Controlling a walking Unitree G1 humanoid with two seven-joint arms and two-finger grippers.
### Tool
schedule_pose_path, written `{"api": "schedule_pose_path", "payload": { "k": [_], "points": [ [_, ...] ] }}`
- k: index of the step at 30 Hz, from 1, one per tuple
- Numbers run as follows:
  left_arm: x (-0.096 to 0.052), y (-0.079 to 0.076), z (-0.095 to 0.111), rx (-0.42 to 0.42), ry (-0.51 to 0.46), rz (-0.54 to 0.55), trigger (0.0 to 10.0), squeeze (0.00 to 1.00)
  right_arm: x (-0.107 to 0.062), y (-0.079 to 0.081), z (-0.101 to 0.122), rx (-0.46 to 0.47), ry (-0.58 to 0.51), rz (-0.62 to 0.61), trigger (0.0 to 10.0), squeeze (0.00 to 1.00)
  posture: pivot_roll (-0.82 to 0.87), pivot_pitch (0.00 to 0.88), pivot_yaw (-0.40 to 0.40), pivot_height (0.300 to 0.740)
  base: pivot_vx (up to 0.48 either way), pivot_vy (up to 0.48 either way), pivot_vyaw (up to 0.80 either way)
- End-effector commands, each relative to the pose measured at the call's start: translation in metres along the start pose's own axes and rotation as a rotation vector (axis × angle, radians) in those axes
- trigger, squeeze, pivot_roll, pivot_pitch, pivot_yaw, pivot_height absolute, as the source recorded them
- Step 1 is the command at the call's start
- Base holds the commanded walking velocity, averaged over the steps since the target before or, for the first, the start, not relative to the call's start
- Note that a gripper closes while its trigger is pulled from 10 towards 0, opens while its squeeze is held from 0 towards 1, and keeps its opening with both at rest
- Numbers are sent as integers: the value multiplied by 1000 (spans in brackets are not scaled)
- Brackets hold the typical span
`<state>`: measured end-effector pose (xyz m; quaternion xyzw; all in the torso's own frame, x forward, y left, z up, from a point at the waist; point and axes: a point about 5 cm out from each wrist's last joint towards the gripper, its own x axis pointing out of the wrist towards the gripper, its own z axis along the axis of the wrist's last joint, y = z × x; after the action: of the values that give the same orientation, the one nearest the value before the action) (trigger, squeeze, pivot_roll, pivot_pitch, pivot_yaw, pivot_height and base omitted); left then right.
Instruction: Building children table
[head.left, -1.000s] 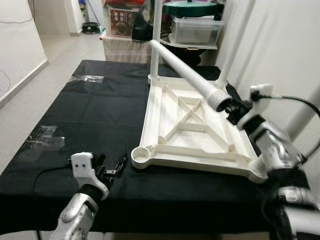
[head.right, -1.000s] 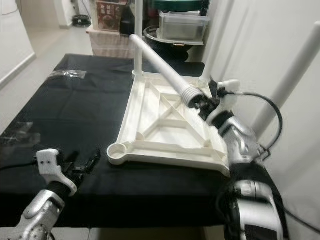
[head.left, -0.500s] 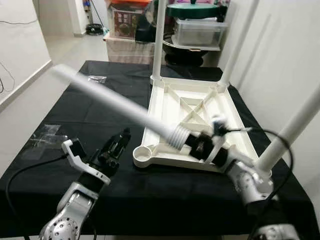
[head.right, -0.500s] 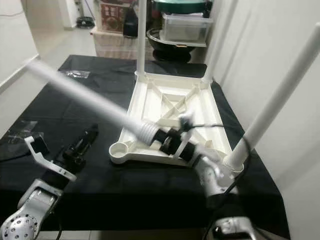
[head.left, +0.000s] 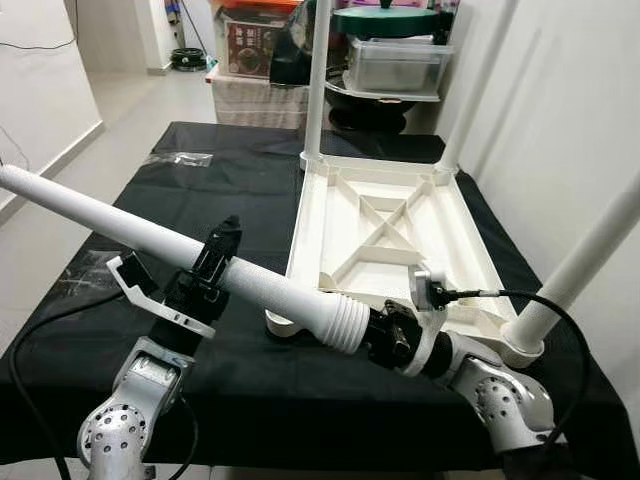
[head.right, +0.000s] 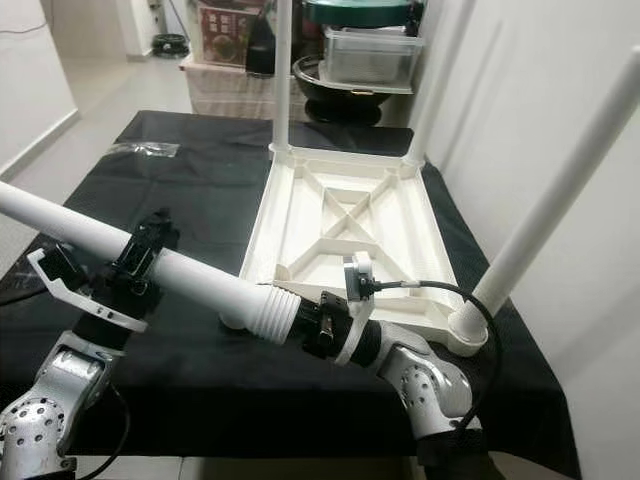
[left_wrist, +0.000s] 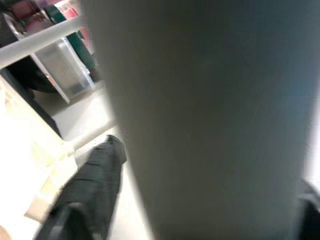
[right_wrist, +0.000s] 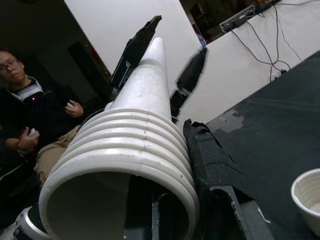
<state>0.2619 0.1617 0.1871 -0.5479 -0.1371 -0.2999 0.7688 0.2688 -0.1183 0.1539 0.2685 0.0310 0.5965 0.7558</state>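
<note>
right gripper: clamped on the threaded end of the loose leg, near the table's front edge
left gripper: fingers closed around the leg's middle
tabletop: upside down on the black cloth, empty socket at its near left corner
to do well: i think the right gripper must let go and the left arm alone must tip the leg upright, then lower the thread straight into the socket

A lived-in home, by the look of it: a worktop draped in black cloth stands on a pale tiled floor, with stacked household clutter behind it, namely a clear plastic storage box, a printed carton and a dark bowl.
</note>
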Motion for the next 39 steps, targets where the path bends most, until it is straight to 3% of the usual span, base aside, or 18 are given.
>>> {"api": "schedule_pose_path", "payload": {
  "k": [1, 9, 10, 11, 12, 13, 15, 16, 17, 18, 23, 25, 29, 34, 35, 37, 38, 39],
  "points": [
    [3, -2, 0, -24, 1, -21, 0, 0, 5, 8, 1, 8, 0, 56, 0, 43, 27, 0, -64, 740, 0, 0, 0],
    [4, -21, -5, -83, 39, -94, 0, 0, 4, -9, 6, -43, 13, -71, 0, 39, 38, 0, -73, 740, 0, 0, 0],
    [3, -23, -7, -85, 55, -99, 0, 0, 3, -16, 9, -57, 28, -132, 1059, 31, 40, 0, -74, 740, 0, 0, 0],
    [2, -24, -9, -85, 64, -99, 0, 0, 2, -24, 11, -78, 47, -206, 10000, 35, 40, 0, -74, 740, 0, 0, 0],
    [2, -24, -9, -85, 64, -99, 0, 0, 2, -24, 11, -78, 47, -206, 10000, 35, 40, 0, -74, 740, 0, 0, 0],
    [2, -24, -9, -75, 71, -89, 0, 0, 1, -27, 15, -67, 49, -228, 10000, 1000, 40, 0, -74, 740, 0, 0, 0],
    [3, -22, -5, -59, 66, -63, 0, 0, -1, -28, 20, -58, 50, -218, 10000, 1000, 38, 0, -77, 740, 0, 0, 0],
    [5, -19, 3, -26, 58, -38, 1020, 0, -6, -23, 26, -63, 66, -168, 10000, 1000, 38, 0, -77, 740, 0, 0, 0],
    [5, -19, 3, -26, 58, -38, 1020, 0, -6, -23, 26, -63, 66, -168, 10000, 1000, 38, 0, -77, 740, 0, 0, 0],
    [7, -18, 11, 4, 56, -25, 10000, 0, -10, -21, 29, -64, 76, -140, 10000, 1000, 37, 0, -77, 740, 0, 0, 0],
    [13, -23, 48, 60, -21, -32, 10000, 0, -27, -16, 34, -77, 119, -105, 10000, 1000, 36, 0, -79, 740, 0, 0, 0],
    [13, -23, 48, 60, -21, -32, 10000, 0, -27, -16, 34, -77, 119, -105, 10000, 1000, 36, 0, -79, 740, 0, 0, 0],
    [21, -47, 94, 149, -135, -94, 10000, 0, -52, -27, 24, -99, 196, -179, 10000, 1000, 50, 0, -86, 740, 0, 0, 0],
    [23, -59, 104, 211, -84, -124, 10000, 0, -60, -36, 37, -161, 197, -247, 10000, 1000, 53, 0, -81, 740, 0, 0, 0],
    [24, -58, 102, 222, -41, -117, 10000, 0, -57, -36, 46, -192, 202, -251, 10000, 922, 52, 0, -76, 740, 0, 0, 0],
    [24, -58, 102, 222, -41, -117, 10000, 0, -57, -36, 46, -192, 202, -251, 10000, 922, 52, 0, -76, 740, 0, 0, 0],
    [24, -57, 101, 228, -13, -110, 10000, 0, -55, -35, 51, -211, 206, -252, 10000, 0, 52, 0, -75, 740, 0, 0, 0],
    [24, -57, 101, 228, -13, -110, 10000, 0, -55, -35, 51, -211, 206, -252, 10000, 0, 52, 0, -75, 740, 0, 0, 0]
  ]
}}
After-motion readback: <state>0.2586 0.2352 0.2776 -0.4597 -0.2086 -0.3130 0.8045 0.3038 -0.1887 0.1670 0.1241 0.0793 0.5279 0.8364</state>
